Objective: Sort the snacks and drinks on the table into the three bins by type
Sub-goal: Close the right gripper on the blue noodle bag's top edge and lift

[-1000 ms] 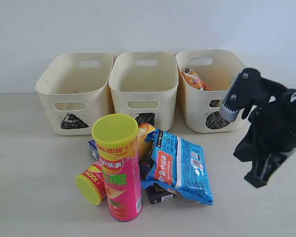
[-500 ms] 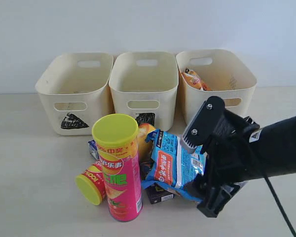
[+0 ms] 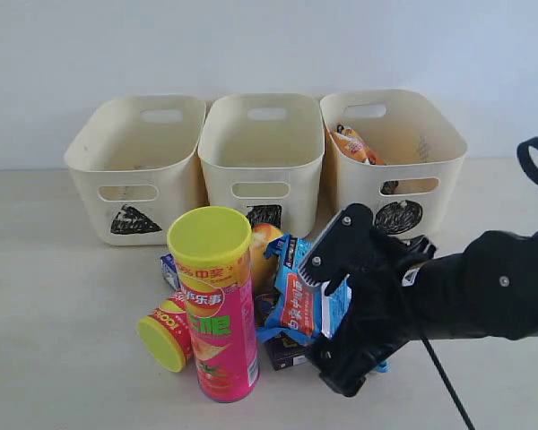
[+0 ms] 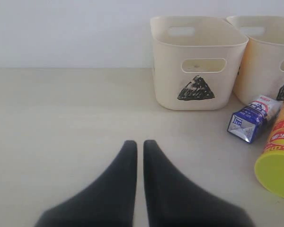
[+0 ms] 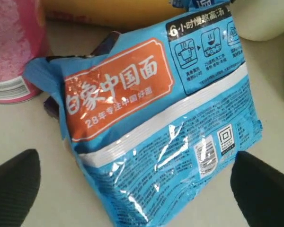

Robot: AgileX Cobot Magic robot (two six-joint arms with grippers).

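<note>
My right gripper is open, its fingers set wide on either side of the near end of the blue foil bag without touching it. The bag lies over the dark purple carton. Beside them stand the tall pink can, the fallen red can, the orange can and the blue-and-white carton. My left gripper is shut and empty over bare table, out of the exterior view.
At the back stand the triangle bin, the square bin and the circle bin, which holds an orange bag. My right arm hides the table right of the pile.
My right arm has swung in from the right edge, leftward and down, and its open gripper now sits over the blue bag. The snacks and cartons have not moved.
</note>
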